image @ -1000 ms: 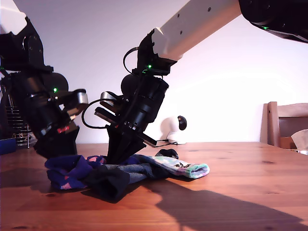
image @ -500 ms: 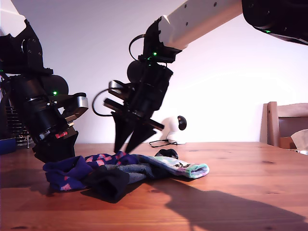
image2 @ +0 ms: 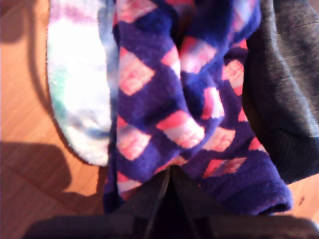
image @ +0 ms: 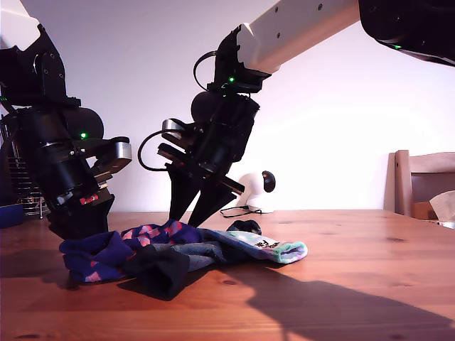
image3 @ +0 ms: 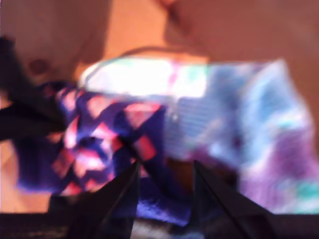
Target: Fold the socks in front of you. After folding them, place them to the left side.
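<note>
In the exterior view, three soft socks lie heaped on the brown wooden table point(image: 341, 284), towards the exterior view's left. The fuzzy navy-purple sock with pink-red blocks point(image: 106, 256) is at that left end. A plain dark grey-black sock point(image: 163, 270) is slumped in front of the middle, and the pastel mint, pink and white tie-dye sock point(image: 274, 249) stretches off to the exterior view's right. My first gripper point(image: 79, 229) is down at the navy sock's left end, its tips lost behind the fabric. My second gripper point(image: 185, 220) hangs just above the middle of the heap with its two black fingers apart, holding nothing. A wooden chair point(image: 423, 181) stands at the exterior view's right edge.

The first wrist view shows my first gripper point(image2: 167, 184) with its fingers drawn together, pinching an edge of the navy-purple sock point(image2: 159, 99). The tie-dye sock point(image2: 79, 89) touches one side of it and the grey sock point(image2: 289, 99) overlaps the other.

The second wrist view is blurred. My second gripper point(image3: 164, 172) is spread over the spot where the navy sock point(image3: 99, 134) meets the tie-dye sock point(image3: 239, 129).
</note>
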Robot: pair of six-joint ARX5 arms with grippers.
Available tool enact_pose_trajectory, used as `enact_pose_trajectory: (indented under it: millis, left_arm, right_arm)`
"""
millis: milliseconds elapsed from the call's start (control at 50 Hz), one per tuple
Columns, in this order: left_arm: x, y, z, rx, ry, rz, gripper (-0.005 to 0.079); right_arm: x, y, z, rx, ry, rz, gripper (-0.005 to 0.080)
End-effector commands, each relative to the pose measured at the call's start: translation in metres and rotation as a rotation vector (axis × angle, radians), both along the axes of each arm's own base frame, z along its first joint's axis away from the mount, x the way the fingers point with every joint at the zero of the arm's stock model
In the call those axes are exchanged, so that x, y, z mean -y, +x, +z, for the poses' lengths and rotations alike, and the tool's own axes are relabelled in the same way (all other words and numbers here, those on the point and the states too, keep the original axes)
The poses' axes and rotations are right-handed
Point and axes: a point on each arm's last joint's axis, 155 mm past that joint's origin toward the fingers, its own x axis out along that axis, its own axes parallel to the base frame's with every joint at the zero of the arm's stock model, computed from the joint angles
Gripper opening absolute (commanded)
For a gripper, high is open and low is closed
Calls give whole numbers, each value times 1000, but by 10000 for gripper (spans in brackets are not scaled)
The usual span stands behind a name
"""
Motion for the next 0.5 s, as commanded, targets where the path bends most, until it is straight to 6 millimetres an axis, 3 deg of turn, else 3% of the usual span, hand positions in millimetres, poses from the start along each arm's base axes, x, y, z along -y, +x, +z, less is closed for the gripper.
enact_pose_trajectory:
  millis: [0, 480]
  left_arm:
    - [-20, -23, -34, -101, 68, 14, -21]
    - [-23, -21, -34, -100, 66, 24, -21]
  right_arm:
    - [1, -8, -8, -26, -11, 25, 300]
    - [7, -16, -7, -21, -10, 123, 297]
